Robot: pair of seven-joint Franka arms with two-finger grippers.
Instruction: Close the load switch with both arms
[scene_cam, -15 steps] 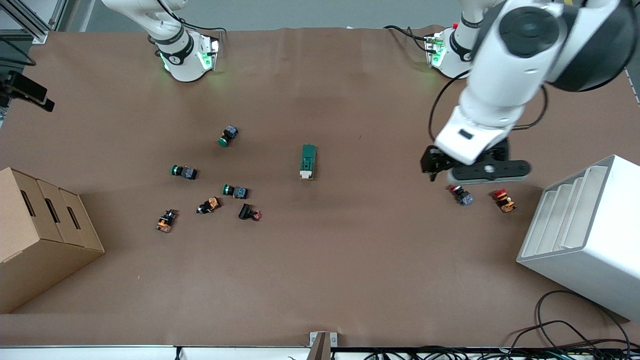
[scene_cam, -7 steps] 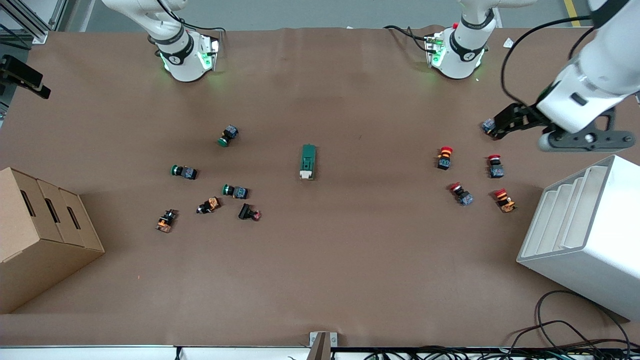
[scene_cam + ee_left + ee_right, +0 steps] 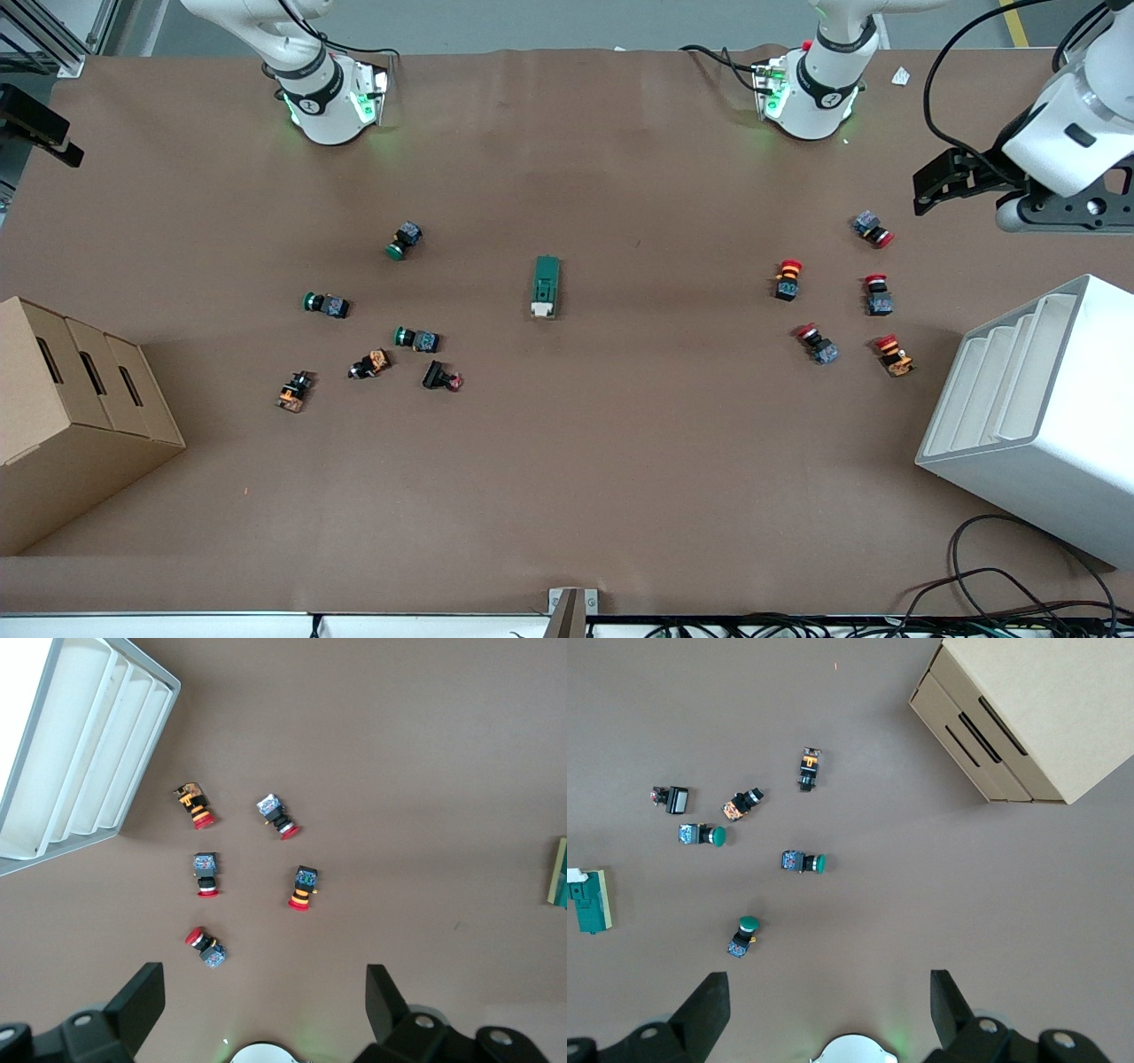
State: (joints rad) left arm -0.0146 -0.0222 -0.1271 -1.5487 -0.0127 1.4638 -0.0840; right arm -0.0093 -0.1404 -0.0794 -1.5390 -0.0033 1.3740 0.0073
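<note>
The load switch [image 3: 547, 286], a dark-green block with a cream lever end, lies alone at the table's middle. It shows at the edge of the left wrist view [image 3: 560, 871] and of the right wrist view [image 3: 589, 900]. My left gripper [image 3: 937, 182] is open and empty, raised over the table at the left arm's end, beside the red push-buttons; its fingers [image 3: 142, 1001] stand wide apart. My right gripper [image 3: 828, 1010] is open and empty, high over the right arm's end; only a black part of it [image 3: 35, 133] shows at the front view's edge. Both are well away from the switch.
Several red push-buttons [image 3: 833, 301] lie toward the left arm's end, next to a white stepped box [image 3: 1036, 416]. Several green and orange push-buttons [image 3: 372, 341] lie toward the right arm's end, near a cardboard box [image 3: 71, 416]. Cables [image 3: 1010, 594] trail at the near corner.
My left arm has swung away from over the red push-buttons toward its end of the table, uncovering more of them. The right gripper's black part drifted toward the view's edge. The switch has not moved.
</note>
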